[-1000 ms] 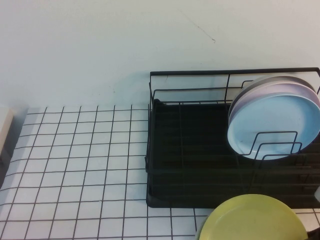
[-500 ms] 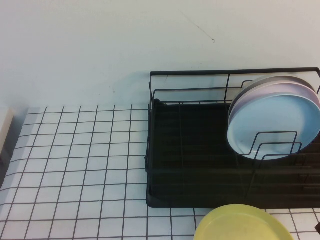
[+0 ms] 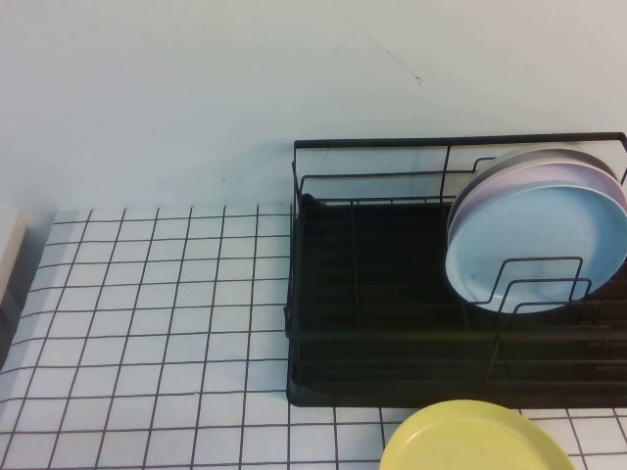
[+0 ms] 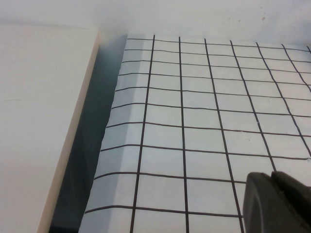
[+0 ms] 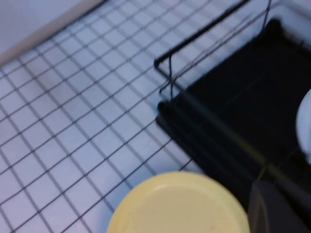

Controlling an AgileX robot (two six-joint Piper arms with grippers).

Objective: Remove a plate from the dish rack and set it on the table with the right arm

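The yellow plate (image 3: 475, 439) lies flat on the gridded table (image 3: 147, 323), just in front of the black dish rack (image 3: 372, 313), cut off by the near edge of the high view. In the right wrist view the plate (image 5: 180, 204) sits close beside my right gripper (image 5: 282, 208), of which only a dark part shows; I cannot tell whether it touches the plate. The rack's corner (image 5: 233, 111) is behind them. The right gripper is out of the high view. My left gripper (image 4: 277, 204) is shut and empty, low over the table's left side (image 4: 194, 121).
A light blue plate (image 3: 539, 240) stands upright in the rack's right end with a pinkish plate behind it. A pale raised block (image 4: 39, 121) borders the table's left edge, also seen in the high view (image 3: 10, 255). A blank wall is behind.
The yellow plate has dropped lower and flatter onto the table since a second ago. The dark tip of the right gripper at the right edge has left the high view.
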